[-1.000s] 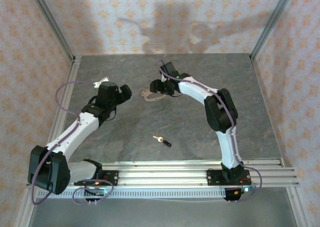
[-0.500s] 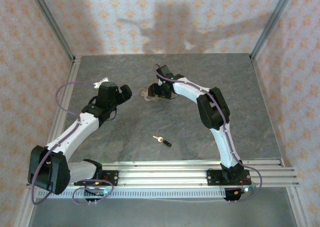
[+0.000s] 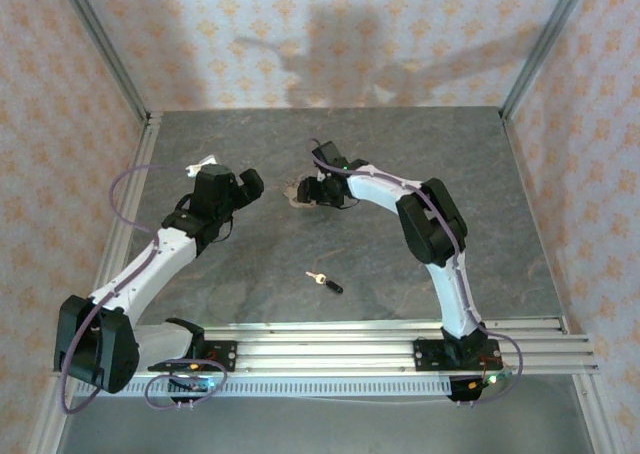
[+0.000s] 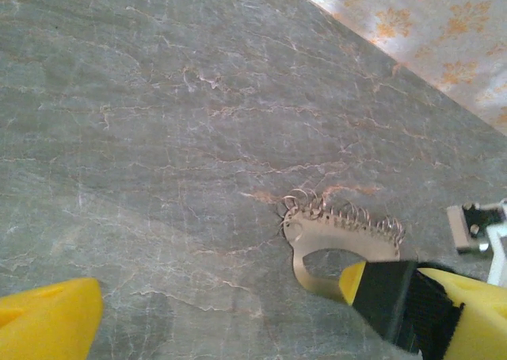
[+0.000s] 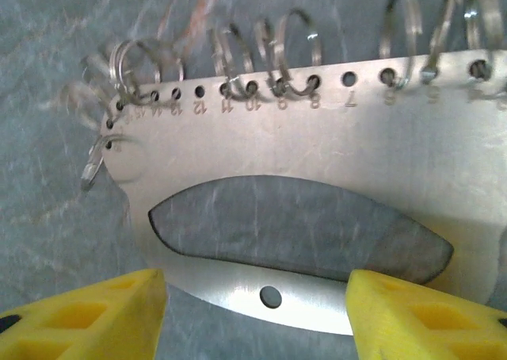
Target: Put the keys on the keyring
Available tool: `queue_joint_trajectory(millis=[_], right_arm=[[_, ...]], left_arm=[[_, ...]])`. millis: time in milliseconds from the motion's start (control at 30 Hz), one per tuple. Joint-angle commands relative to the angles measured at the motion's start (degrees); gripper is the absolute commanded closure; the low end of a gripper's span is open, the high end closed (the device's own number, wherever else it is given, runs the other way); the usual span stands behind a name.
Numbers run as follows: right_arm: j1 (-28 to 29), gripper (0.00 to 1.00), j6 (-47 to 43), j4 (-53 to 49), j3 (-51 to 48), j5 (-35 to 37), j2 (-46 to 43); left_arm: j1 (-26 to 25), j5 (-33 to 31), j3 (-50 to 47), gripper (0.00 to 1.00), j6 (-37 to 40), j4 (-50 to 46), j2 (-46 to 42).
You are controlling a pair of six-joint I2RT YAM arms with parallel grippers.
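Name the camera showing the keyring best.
Right wrist: the keyring is close up, numbered holes and rings legible. Left wrist shows it small, partly behind a finger; top external, a speck at the right gripper.

Bright even light, soft shadows on back wall (image 3: 330, 54), wrist close-ups perhaps blurry.

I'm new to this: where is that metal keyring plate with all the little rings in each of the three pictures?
Top external: the keyring lies mid-table toward the back, just left of the right hand.
Left wrist: lower right of centre, its handle partly behind a yellow finger.
Right wrist: large and central, with rings along its top edge.
Shared landmark: the grey veined table beneath it.
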Motion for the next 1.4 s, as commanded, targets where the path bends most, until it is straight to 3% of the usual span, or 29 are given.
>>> queue_joint_trajectory(millis=[0, 367, 600, 733, 1067, 1367], right_arm=[[2.16, 0.38, 3.40, 0.25, -6.12, 0.95, -2.61], [9.67, 0.38, 9.34, 6.99, -17.50, 0.42, -12.53], [8.78, 0.35, 3.98, 2.32, -20.49, 10.54, -28.17], [6.47, 0.34, -0.34, -0.06, -24.24, 14.54, -32.26], [4.79, 0.37, -9.25, 3.01, -29.69, 12.92, -28.28], [4.70, 0.38, -8.62, 4.86, -26.98, 12.03, -21.33]], left_arm=[[-0.62, -0.04, -0.01, 0.00, -0.54, -0.46, -1.67], [-1.28, 0.40, 0.31, 0.00, -0.63, -1.46, -1.92], [-1.57, 2.34, 0.04, 0.00, -0.29, -3.21, -3.56], [-2.09, 4.12, -1.25, 0.00, -0.19, -3.16, -4.80], [-3.17, 5.08, -3.76, 0.00, -0.06, -4.35, -5.22], [-4.69, 5.06, -4.51, 0.00, -0.98, -2.84, -3.16]])
